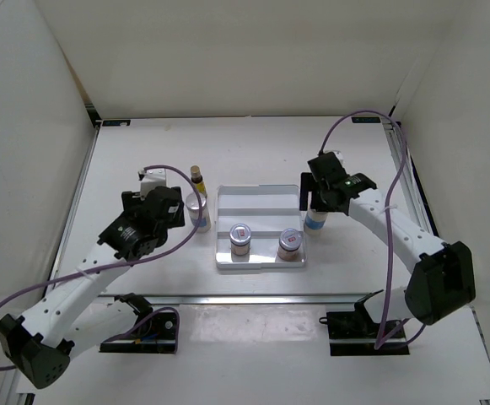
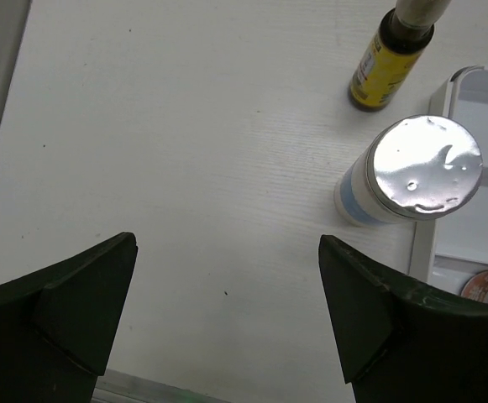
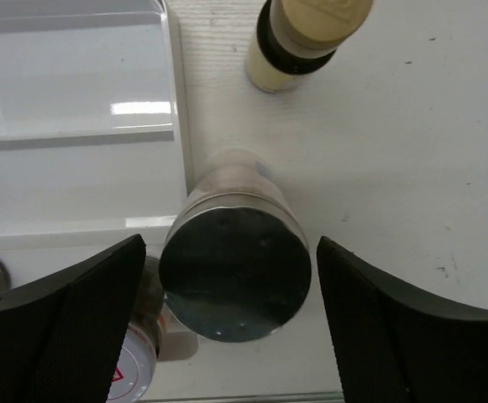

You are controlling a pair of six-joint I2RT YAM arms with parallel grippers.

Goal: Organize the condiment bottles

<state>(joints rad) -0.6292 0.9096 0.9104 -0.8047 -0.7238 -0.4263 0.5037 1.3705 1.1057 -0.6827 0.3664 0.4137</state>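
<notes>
Two short jars with red-marked lids point(image 1: 240, 239) point(image 1: 290, 245) stand in the front of the silvery tray point(image 1: 261, 202). A silver-lidded jar point(image 1: 198, 211) and a slim yellow bottle point(image 1: 197, 177) stand left of the tray; both also show in the left wrist view, the jar point(image 2: 424, 168) and the bottle point(image 2: 386, 67). My left gripper point(image 1: 173, 218) point(image 2: 227, 245) is open and empty, left of that jar. My right gripper point(image 1: 318, 201) point(image 3: 229, 248) is open above the second silver-lidded jar point(image 1: 315, 221) point(image 3: 235, 273), its fingers on either side of the lid and apart from it. The second yellow bottle point(image 3: 306, 42) stands beyond it.
The tray's right wall point(image 3: 176, 126) runs right beside the jar under my right gripper. A jar with a red-marked lid point(image 3: 130, 369) is close to my right gripper's left finger. White walls enclose the table on three sides. An aluminium rail point(image 1: 253, 297) lies along the front.
</notes>
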